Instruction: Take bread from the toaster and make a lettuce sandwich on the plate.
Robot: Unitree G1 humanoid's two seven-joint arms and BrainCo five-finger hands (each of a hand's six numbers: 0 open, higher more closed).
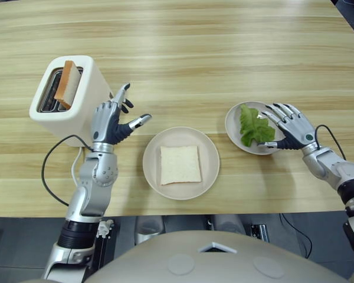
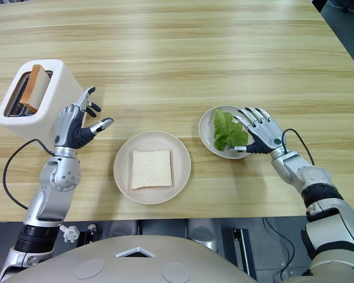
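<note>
**One slice on the plate, one in the toaster**

Left eye view: My left hand (image 1: 109, 121) stands upright just beside the toaster (image 1: 76, 106), index finger and thumb stretched out, the other fingers curled, holding nothing. A browned slice (image 1: 66, 84) sticks up out of the toaster's slot, tilted a little. At centre, a white slice (image 1: 180, 164) lies flat in the middle of the plate (image 1: 209, 177). To its right sits a smaller dish (image 1: 232, 127) carrying the lettuce (image 1: 252, 125). My right hand (image 1: 295, 128) lies over the dish's right side, fingers fanned out above the edge of the leaf and thumb pointing in along the near rim. The hand is loose, not clenched, and I cannot tell whether any fingertip touches the leaf.

Right eye view: The wooden table (image 2: 194, 53) bears the toaster at far left, the plate in the middle and the dish near it on the right. My left arm's black cable (image 2: 10, 162) loops toward the table's near edge, passing beside my left forearm. Plate and dish stand apart, not touching.
</note>
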